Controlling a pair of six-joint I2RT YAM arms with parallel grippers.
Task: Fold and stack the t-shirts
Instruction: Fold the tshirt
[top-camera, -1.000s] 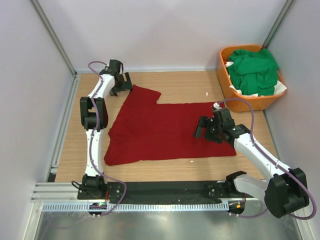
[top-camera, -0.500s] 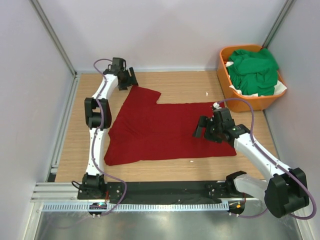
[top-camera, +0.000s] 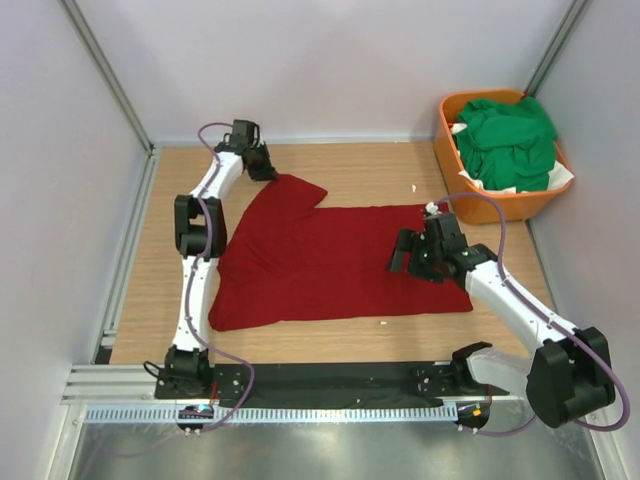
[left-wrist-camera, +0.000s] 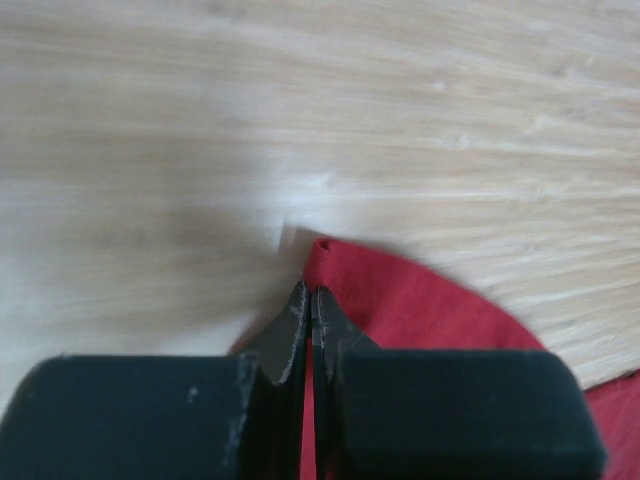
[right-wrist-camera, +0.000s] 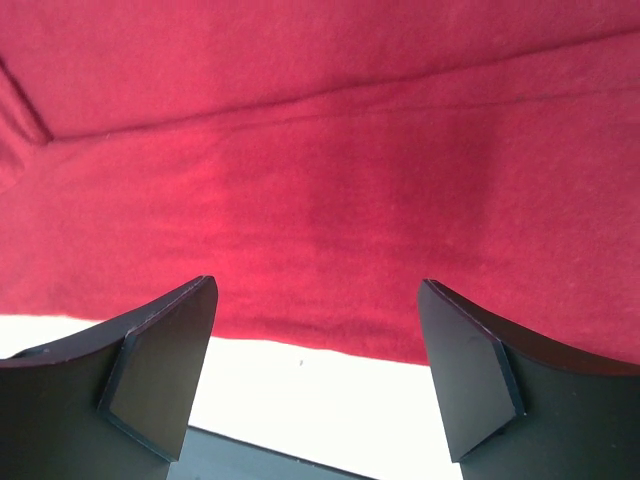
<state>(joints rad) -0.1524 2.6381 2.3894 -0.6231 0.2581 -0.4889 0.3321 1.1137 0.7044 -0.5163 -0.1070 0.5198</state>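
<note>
The left pincer (left-wrist-camera: 305, 300) is pinched shut on the corner of the red tee's (top-camera: 320, 265) sleeve, and a sliver of red shows between its fingers (left-wrist-camera: 285, 335). Ahead of it and to either side lies bare table (top-camera: 370, 165), with the back wall close beyond. The right pincer (right-wrist-camera: 315, 288) hangs spread wide over the tee's right part, gripping nothing. One edge of the tee runs straight across between its fingertips, with bare table past that edge. The rest of the tee lies spread flat between the two pincers. Beyond the right pincer, off to its right, the basket (top-camera: 447, 160) stands by the right wall. Count: one red tee, one basket, and a heap of green tees (top-camera: 510, 140) inside it, number unclear.
</note>
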